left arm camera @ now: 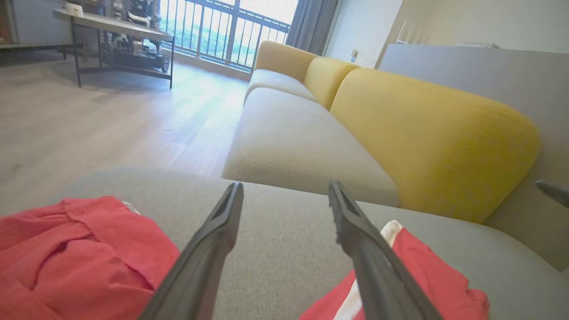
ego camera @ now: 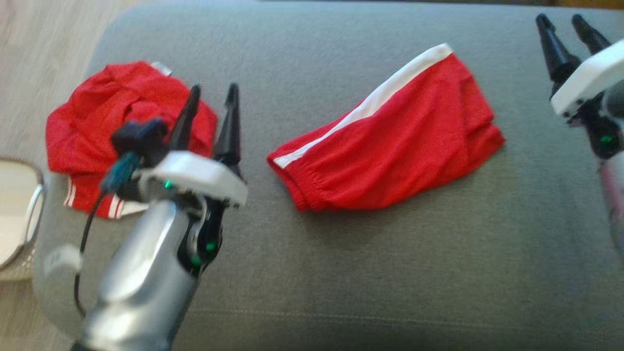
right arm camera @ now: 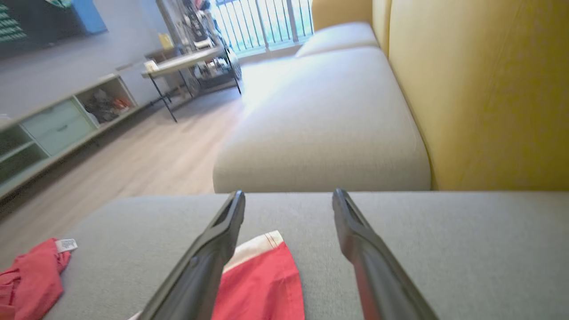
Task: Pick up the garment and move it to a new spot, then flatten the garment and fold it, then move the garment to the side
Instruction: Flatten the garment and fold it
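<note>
The red shorts (ego camera: 399,146), with a white side stripe, lie near the middle of the grey cushion (ego camera: 341,282). They are doubled over on themselves and fairly flat, so the fold looks done or nearly done. The step in hand seems to be the last one, moving the garment to the side, though the outline is loose and one more fold may be wanted. The left end effector (ego camera: 214,88) hangs above the cushion with its two fingers spread wide and nothing between them. It sits between the shorts, just to its right, and a crumpled red garment (ego camera: 112,112) on its left, partly over that one's edge. The right end effector (ego camera: 559,19) is likewise wide open and empty, well apart from the shorts and off beyond their far right corner. Neither touches the cloth. The next move calls for bringing both down to the shorts and pinching the stacked layers together at two edges so the fold does not fall open. Both would then need to lift evenly toward a free patch of cushion.
</note>
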### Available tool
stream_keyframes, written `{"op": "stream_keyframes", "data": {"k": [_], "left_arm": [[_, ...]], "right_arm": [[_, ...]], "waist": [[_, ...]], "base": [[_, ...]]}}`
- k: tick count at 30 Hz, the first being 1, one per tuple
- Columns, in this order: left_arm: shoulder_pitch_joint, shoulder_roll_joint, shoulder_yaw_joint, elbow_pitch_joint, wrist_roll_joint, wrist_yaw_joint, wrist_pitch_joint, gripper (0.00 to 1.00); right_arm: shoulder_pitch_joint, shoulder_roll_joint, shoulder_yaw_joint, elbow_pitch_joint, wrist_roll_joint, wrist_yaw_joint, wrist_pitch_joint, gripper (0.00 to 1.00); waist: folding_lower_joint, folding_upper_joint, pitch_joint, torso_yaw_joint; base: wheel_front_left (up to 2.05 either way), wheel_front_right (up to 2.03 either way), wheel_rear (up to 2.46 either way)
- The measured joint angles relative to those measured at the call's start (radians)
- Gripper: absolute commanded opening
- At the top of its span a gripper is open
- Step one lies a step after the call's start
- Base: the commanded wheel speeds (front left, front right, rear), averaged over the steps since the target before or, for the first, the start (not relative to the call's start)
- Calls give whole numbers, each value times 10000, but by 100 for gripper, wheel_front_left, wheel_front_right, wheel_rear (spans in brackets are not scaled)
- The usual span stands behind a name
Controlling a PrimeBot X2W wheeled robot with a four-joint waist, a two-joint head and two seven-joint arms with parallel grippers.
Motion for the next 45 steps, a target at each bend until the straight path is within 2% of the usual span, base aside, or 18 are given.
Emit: {"op": "stream_keyframes", "data": {"k": [5, 10, 13, 14, 20, 27, 33, 35, 39, 45], "left_arm": [[1921, -127, 1398, -1607, 1498, 263, -21, 100], [3084, -531, 2558, -2631, 2652, 102, -40, 100], [3781, -709, 2869, -2807, 3319, -176, -38, 100], [3781, -709, 2869, -2807, 3319, -176, -38, 100], [5330, -997, 3064, -2794, 4157, -545, -38, 100], [5634, -1149, 3158, -2740, 4449, -844, -38, 100], [5282, -1179, 3093, -2617, 4550, -1014, -38, 100], [5051, -1195, 2926, -2571, 4546, -1014, -38, 100], [5024, -1200, 2696, -2451, 4512, -993, -38, 100], [4975, -1206, 2474, -2364, 4435, -966, -38, 100]], "right_arm": [[1597, 115, -40, -1904, 148, 0, -1053, 100], [3477, 351, -387, -3421, -433, 0, -1785, 100], [4585, 821, -842, -4201, -723, 0, -2059, 100], [4585, 821, -842, -4201, -723, 0, -2059, 100], [6541, 1898, -1517, -5043, -1549, 0, -2128, 100], [7110, 2474, -1852, -5520, -1795, 0, -1607, 100], [6530, 2763, -1933, -5089, -920, 0, -493, 100], [5891, 2809, -2096, -4341, -405, 0, 169, 100], [5095, 2815, -2316, -3131, -196, -2, 826, 100], [4153, 2813, -2587, -1588, -359, -2, 1083, 100]], "waist": [[0, 0, -518, -530], [0, 0, -912, -988], [0, 0, -1117, -1174], [0, 0, -1117, -1174], [0, 0, -1395, -1428], [0, 0, -1301, -1264], [1, 0, -1044, -904], [1, 0, -899, -631], [2, 0, -698, -235], [3, 0, -415, 350]], "base": [[0, 0, 0], [0, 0, 0], [0, 0, 0], [0, 0, 0], [0, 0, 0], [0, 0, 0], [0, 0, 0], [0, 0, 0], [0, 0, 0], [0, 0, 0]]}}
